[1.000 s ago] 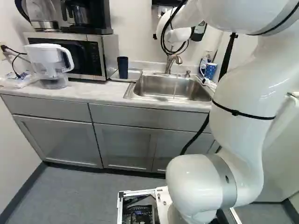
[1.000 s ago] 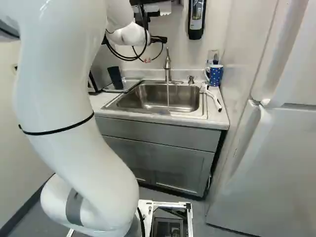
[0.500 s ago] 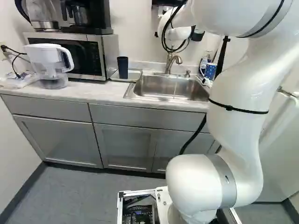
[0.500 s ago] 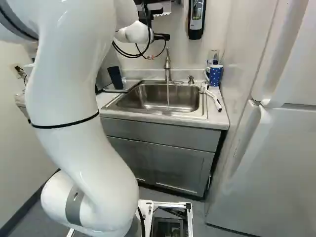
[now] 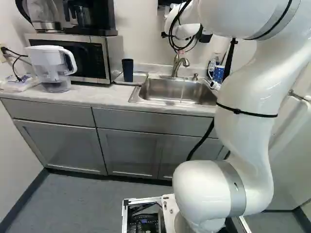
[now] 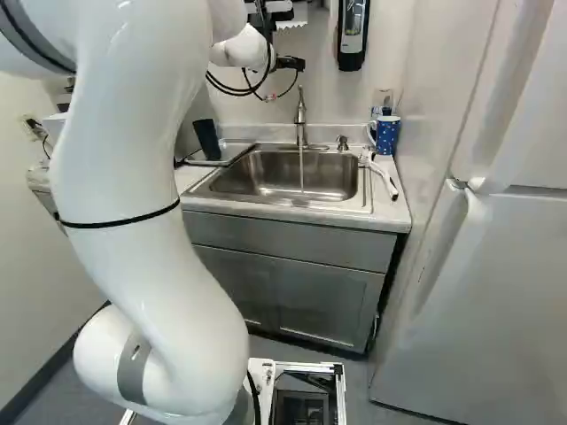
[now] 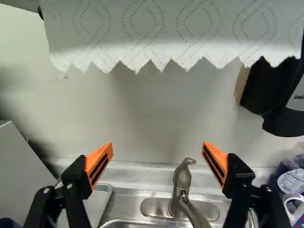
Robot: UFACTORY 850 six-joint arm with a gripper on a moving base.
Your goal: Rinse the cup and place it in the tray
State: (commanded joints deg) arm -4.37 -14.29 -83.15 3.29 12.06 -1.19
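My gripper, seen from behind in the right base view, is up by the wall above the sink. In the wrist view the gripper stands wide open with nothing between its orange pads; the faucet is beyond and below the gap. A thin stream of water falls from the faucet into the sink. The dark blue cup stands upright at the tray, left of the sink; whether on it or beside it I cannot tell. A blue dotted mug stands right of the sink.
A paper towel hangs ahead of the gripper, with a black soap dispenser beside it. The microwave and water pitcher are at the left. A white brush lies right of the sink; the fridge stands at the right.
My upper arm has swung leftward in the left base view and rightward in the right one; the wrist has shifted slightly. The cup, mug and tray have stayed put, and so has the base.
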